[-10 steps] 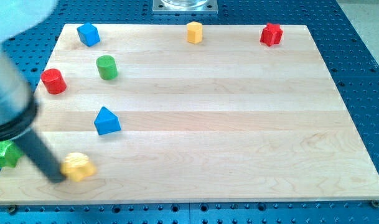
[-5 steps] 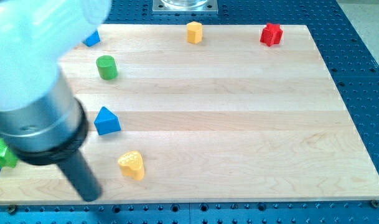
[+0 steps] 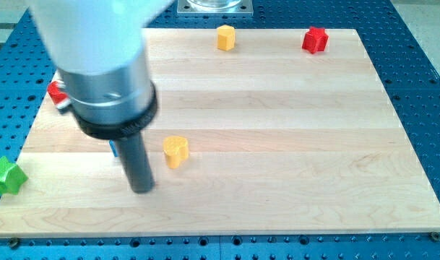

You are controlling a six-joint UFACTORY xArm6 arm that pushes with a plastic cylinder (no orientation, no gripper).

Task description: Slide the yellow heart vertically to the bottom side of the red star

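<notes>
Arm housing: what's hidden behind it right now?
Behind the arm, only a red block's edge and a blue sliver show; their shapes are covered, and any other blocks there can't be seen. My tip sits left of the yellow heart.

The counter (image 3: 292, 144) is a pale wooden board on a blue perforated base (image 3: 422, 87). On it lie a yellow heart (image 3: 175, 151) left of centre, a yellow block (image 3: 225, 37) at the view's top edge, a red star (image 3: 315, 39) at the top right, and a red block (image 3: 56, 92) at the left, partly hidden. A green star (image 3: 6, 176) sits on the board's left edge, partly over the base.
</notes>
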